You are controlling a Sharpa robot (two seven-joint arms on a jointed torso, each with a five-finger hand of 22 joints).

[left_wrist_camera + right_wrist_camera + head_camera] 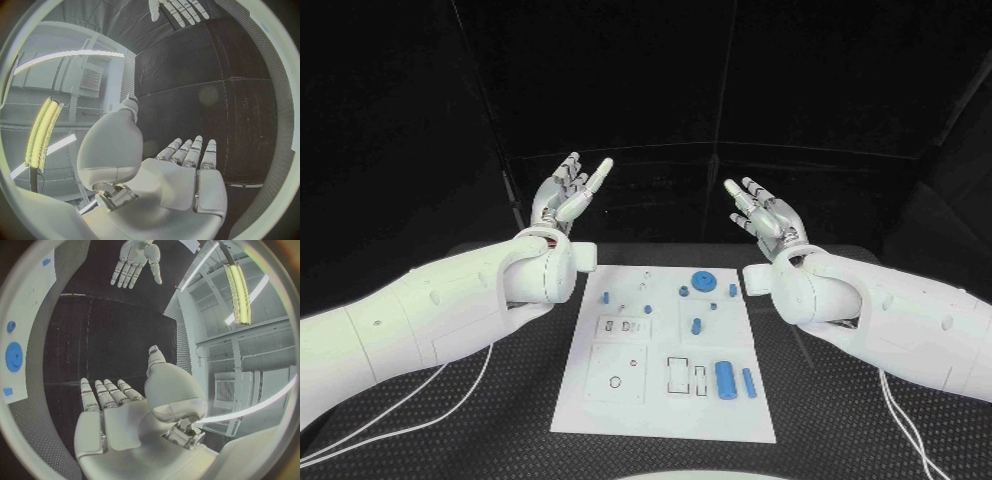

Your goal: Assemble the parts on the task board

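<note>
Board: white plate (668, 400) lies flat in the middle of the black bench (848, 440), between the two arms, long side running away from the robot.
Parts on the board: small blue pieces are spread over it; a round blue disc (705, 280) sits near the far end, a thick blue cylinder (726, 379) and a thinner blue rod (749, 383) lie side by side near the right edge, closer to the robot.
Other marks: dark outlined slots and a small ring outline show on the near half of the board.
Left hand: left hand (571, 192) is raised above the far left corner of the board, fingers pointing up and spread apart, holding nothing; the left wrist view (184, 175) shows the palm bare and the fingers straight.
Right hand: right hand (764, 212) is raised above the far right side of the board, fingers up and apart, holding nothing; the right wrist view (119, 415) shows an empty palm.
Contact: neither hand touches the board or any part.
Cables: thin white cables (401, 405) lie on the bench beneath each arm.
</note>
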